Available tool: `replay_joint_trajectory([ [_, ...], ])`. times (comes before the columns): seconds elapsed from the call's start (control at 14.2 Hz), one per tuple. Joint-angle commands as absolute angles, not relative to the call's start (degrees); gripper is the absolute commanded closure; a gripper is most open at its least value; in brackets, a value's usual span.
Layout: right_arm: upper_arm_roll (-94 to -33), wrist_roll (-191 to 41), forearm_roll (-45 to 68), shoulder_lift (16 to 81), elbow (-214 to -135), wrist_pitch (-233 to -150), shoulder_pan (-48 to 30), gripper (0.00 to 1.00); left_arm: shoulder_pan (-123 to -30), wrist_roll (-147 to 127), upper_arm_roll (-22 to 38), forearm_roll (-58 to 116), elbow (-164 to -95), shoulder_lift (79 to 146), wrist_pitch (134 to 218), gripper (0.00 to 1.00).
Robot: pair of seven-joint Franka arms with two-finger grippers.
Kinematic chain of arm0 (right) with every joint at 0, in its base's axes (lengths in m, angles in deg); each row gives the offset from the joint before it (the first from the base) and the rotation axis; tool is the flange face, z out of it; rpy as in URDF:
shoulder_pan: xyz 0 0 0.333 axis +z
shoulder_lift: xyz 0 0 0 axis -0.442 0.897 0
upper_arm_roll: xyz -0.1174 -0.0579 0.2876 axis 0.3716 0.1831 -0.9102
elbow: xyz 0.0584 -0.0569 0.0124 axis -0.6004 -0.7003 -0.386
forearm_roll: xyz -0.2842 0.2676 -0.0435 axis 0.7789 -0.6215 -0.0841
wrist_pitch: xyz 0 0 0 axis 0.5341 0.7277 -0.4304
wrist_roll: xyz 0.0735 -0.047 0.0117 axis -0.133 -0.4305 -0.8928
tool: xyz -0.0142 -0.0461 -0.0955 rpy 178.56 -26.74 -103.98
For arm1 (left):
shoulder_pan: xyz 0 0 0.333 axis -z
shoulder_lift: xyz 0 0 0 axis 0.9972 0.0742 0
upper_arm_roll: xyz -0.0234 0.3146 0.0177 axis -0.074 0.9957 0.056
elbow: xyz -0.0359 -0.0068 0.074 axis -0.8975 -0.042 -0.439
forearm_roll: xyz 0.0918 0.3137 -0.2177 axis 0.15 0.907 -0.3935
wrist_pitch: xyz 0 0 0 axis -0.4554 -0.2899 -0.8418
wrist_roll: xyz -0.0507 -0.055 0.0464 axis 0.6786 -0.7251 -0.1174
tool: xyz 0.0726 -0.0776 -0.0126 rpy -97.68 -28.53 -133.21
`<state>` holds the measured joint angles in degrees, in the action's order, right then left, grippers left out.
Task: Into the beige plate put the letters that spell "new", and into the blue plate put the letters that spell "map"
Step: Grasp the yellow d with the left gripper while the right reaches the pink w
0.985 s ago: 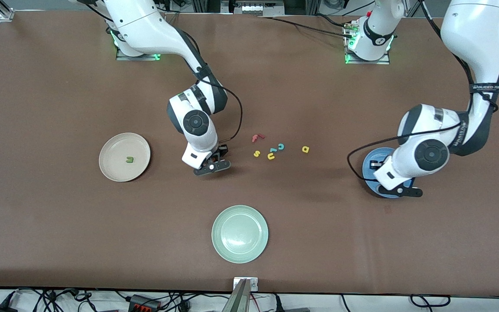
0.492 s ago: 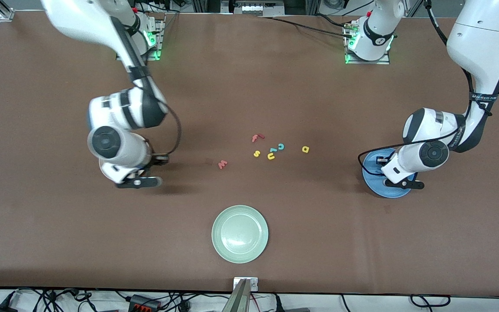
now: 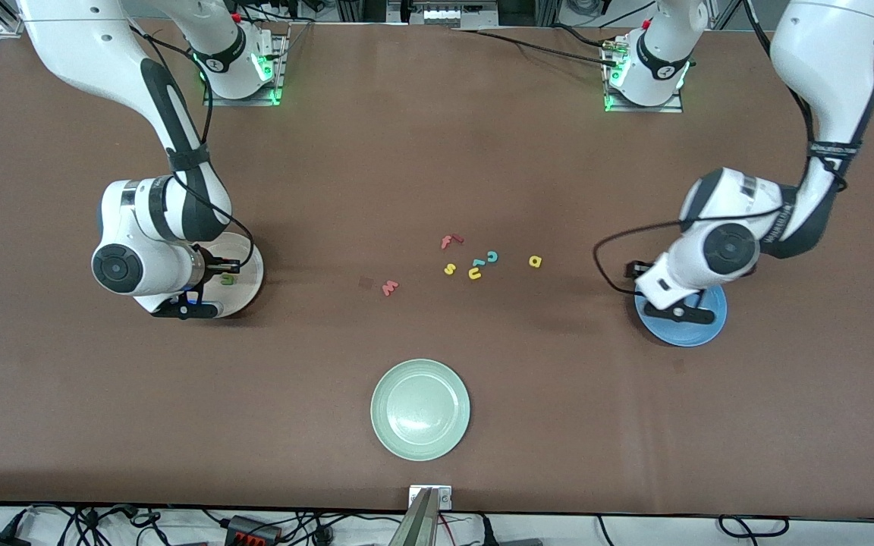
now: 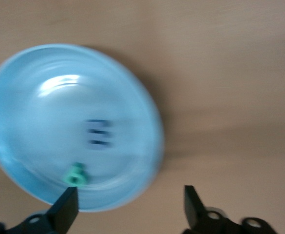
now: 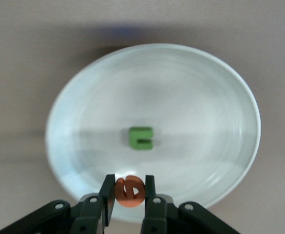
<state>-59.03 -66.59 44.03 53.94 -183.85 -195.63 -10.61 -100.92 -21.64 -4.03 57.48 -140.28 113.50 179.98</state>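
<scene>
My right gripper point(image 3: 190, 303) hangs over the beige plate point(image 3: 252, 267), shut on the orange e point(image 5: 130, 191). The green n point(image 5: 141, 137) lies in that plate point(image 5: 205, 97). My left gripper point(image 3: 681, 312) is over the blue plate point(image 3: 701, 331), open with nothing between its fingers point(image 4: 66, 209). In the blue plate point(image 4: 40, 92) lie the blue m point(image 4: 98, 134) and the teal p point(image 4: 75, 175). The red-pink w point(image 3: 390, 287) lies on the table near the middle. The yellow a point(image 3: 535, 261) lies toward the left arm's end of the letter cluster.
A red f point(image 3: 450, 241), yellow s point(image 3: 450, 268), yellow u point(image 3: 475, 274) and teal c point(image 3: 492, 256) lie loose at mid-table. A pale green plate point(image 3: 420, 409) sits nearer to the front camera than the letters.
My right arm swung from mid-table to over the beige plate with the orange e, uncovering the w. My left gripper opened over the blue plate.
</scene>
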Motion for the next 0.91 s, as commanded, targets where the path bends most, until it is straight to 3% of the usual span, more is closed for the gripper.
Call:
replay_joint_trajectory([
  [0.0,-59.6,-71.7,44.5,53.3,-188.8,-203.0,-14.0,0.81,-100.0,-31.0,-10.6,58.9,-140.9,114.2,179.7,0.00],
  [0.35,-59.7,-73.2,44.5,53.7,-189.1,-203.4,-14.9,0.79,-92.6,-34.8,-10.9,59.0,-142.6,118.9,189.4,0.00],
  [0.42,-59.7,-73.2,44.4,53.7,-189.0,-203.5,-14.8,0.50,-91.8,-34.9,-10.7,59.1,-142.5,119.9,190.9,0.00],
  [0.49,-59.7,-73.0,44.3,53.7,-188.5,-203.4,-14.7,0.01,-90.9,-35.2,-10.2,60.3,-142.5,120.7,191.7,0.00],
  [0.77,-60.1,-72.5,43.9,52.8,-183.4,-202.3,-11.0,0.00,-88.7,-44.9,-9.7,71.4,-142.3,124.5,191.9,0.01],
  [0.84,-60.2,-72.3,43.5,52.9,-181.8,-202.3,-8.6,0.00,-88.6,-46.2,-9.7,74.0,-142.3,124.8,191.9,0.09],
])
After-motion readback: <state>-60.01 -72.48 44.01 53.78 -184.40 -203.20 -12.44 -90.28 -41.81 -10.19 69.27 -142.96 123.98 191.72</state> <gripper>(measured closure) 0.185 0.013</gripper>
